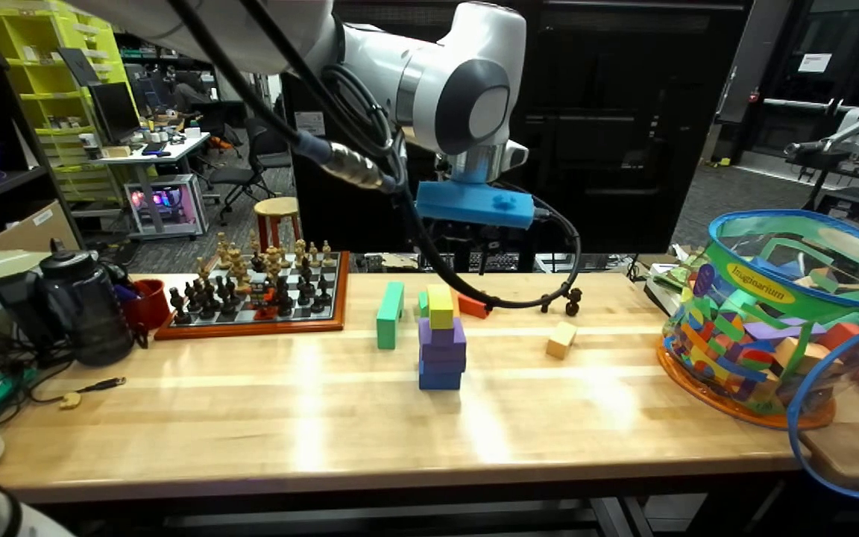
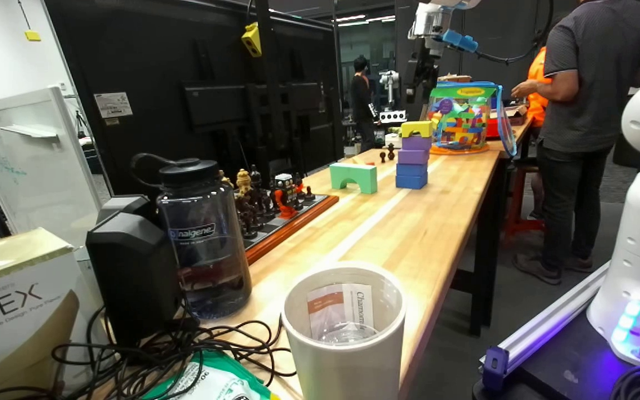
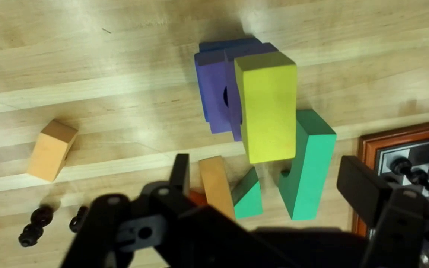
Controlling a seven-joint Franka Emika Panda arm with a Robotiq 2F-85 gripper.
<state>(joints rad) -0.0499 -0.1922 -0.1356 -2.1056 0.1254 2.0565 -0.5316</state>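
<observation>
My gripper [image 3: 270,178] is open and empty, high above the table; it also shows in an exterior view [image 2: 421,75], above the stack's height. A stack stands upright below: blue blocks [image 2: 411,181] at the bottom, purple blocks [image 2: 413,156] above them, and a yellow arch block [image 3: 270,111] on top. Beside it stands a green arch block [image 3: 313,175], seen in both exterior views. Between the fingers in the wrist view also lie a green triangular block [image 3: 250,203] and a tan block [image 3: 216,182]. A red block [image 3: 198,197] is partly hidden by a finger.
Another tan block [image 1: 561,340] lies apart from the stack, near dark chess pieces [image 1: 573,302]. A chessboard [image 1: 250,329] full of pieces is on one side. A clear bag of blocks [image 1: 757,373] stands opposite. A bottle [image 2: 203,244] and white cup [image 2: 348,361] occupy one end.
</observation>
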